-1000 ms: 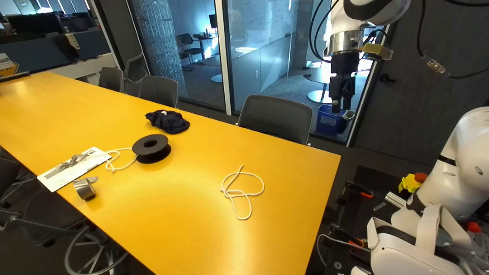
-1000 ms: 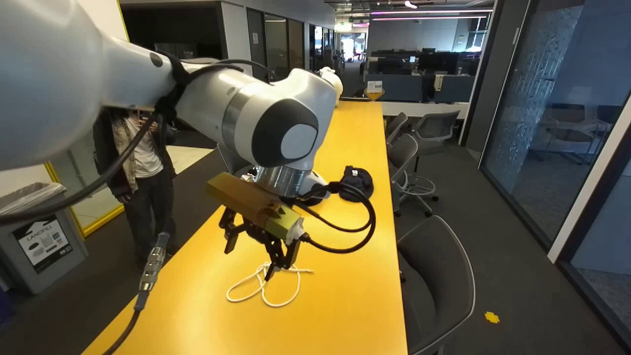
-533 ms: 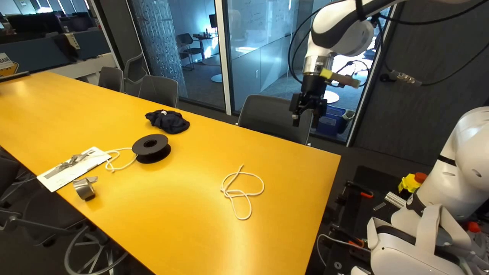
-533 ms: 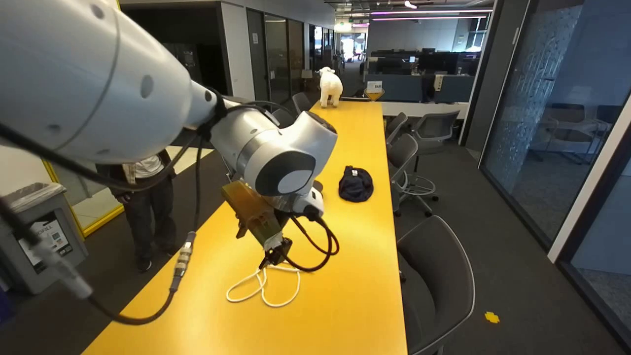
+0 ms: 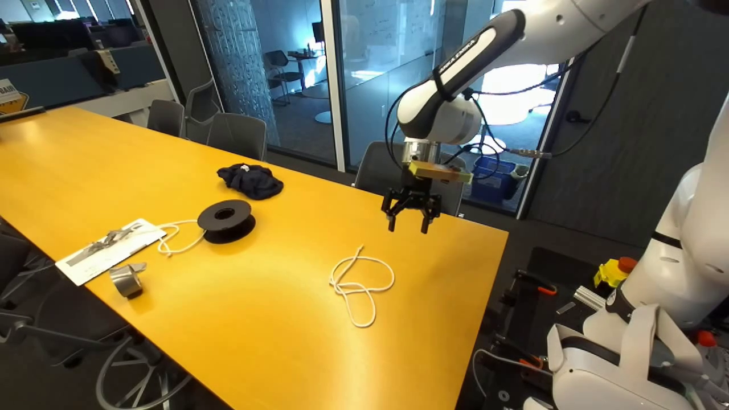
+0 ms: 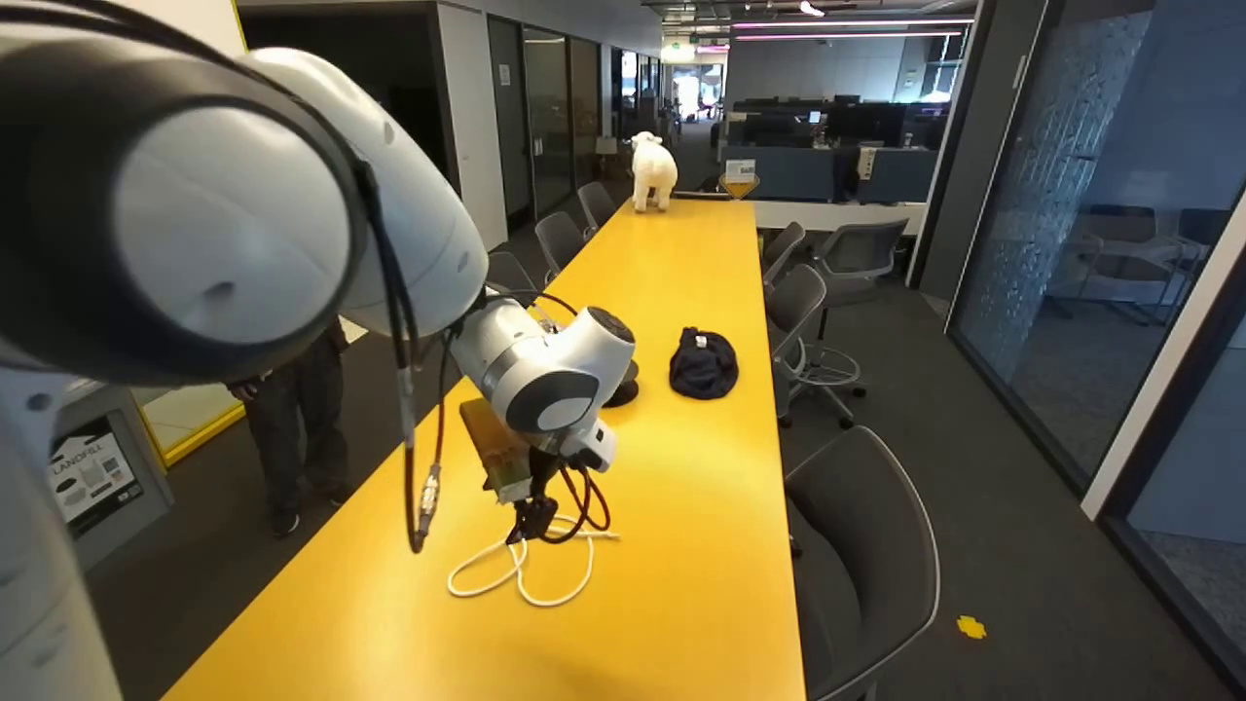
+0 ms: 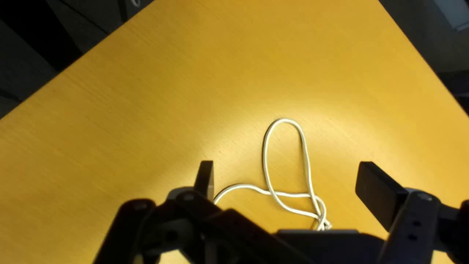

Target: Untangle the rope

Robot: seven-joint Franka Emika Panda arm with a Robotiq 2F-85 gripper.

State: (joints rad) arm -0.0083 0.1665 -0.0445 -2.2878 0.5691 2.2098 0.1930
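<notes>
The white rope (image 5: 367, 290) lies in loose loops on the yellow surface (image 5: 273, 341), right of centre in the lower half of an exterior view, with a tip pointing toward the top of the frame and strands crossing at the left of the tangle. The hand (image 5: 408, 228) hangs above the surface, higher in that frame and to the right of the rope, apart from it. In the wrist view the hand reaches in from the bottom edge, its two fingers (image 7: 379, 194) spread far apart. A long loop of the rope shows between them there; a strand runs left and out of sight behind the finger at left, and the crossing is partly hidden at bottom centre.

Farther left on the surface are a black spool (image 5: 226, 225), a flat white strip (image 5: 117, 254), a white cord (image 5: 186, 248) between those two, and a roll of silver tape (image 5: 124, 279). A bundle of dark cloth (image 5: 250, 182) lies above the spool in that frame.

In an exterior view with a white animal figure (image 6: 653, 175) at top centre, the hand covers part of the rope, and the arm (image 6: 555, 385) extends from upper left, partly hiding a person (image 6: 297, 428).
</notes>
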